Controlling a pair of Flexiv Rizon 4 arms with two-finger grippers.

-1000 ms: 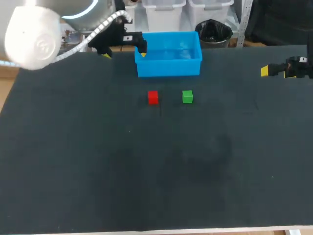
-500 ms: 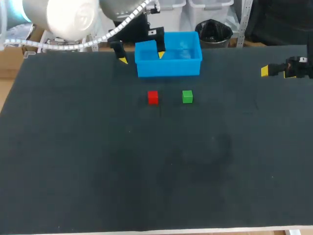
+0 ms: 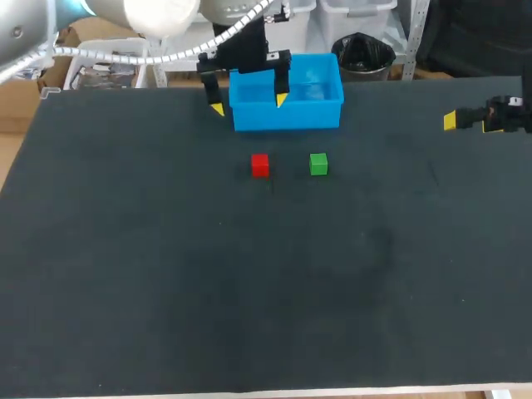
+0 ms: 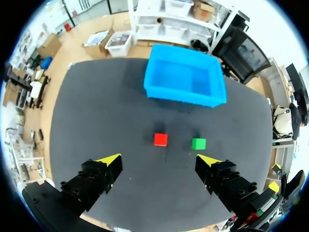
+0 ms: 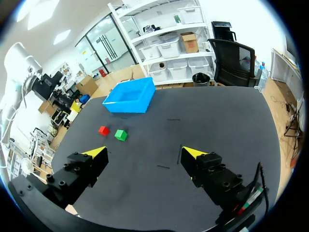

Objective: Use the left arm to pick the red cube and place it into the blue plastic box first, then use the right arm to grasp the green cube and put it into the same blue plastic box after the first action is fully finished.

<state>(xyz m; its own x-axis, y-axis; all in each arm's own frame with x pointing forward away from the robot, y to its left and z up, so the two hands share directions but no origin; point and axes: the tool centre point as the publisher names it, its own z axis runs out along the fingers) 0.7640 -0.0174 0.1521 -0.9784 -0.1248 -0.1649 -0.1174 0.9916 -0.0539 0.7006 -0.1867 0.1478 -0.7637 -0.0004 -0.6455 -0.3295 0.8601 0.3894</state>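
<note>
A small red cube (image 3: 260, 165) lies on the dark table, with a green cube (image 3: 318, 164) just to its right. Behind them stands the blue plastic box (image 3: 287, 104), with nothing in it. My left gripper (image 3: 249, 105) hangs open, high over the box's left front corner; in its wrist view the red cube (image 4: 161, 139) and green cube (image 4: 198, 143) lie ahead of the open left gripper (image 4: 161, 160), with the blue box (image 4: 185, 82) beyond. My right gripper (image 3: 450, 121) stands open at the table's far right; its wrist view shows the red cube (image 5: 103, 130), green cube (image 5: 120, 135) and blue box (image 5: 129, 96) far ahead of the right gripper (image 5: 143, 153).
The dark table top (image 3: 249, 283) stretches wide in front of the cubes, with nothing else on it. Its front edge (image 3: 274, 391) runs along the near side.
My left arm has swung to the right and its gripper has turned, from left of the box to above the box's front. The right arm and both cubes have stayed put.
</note>
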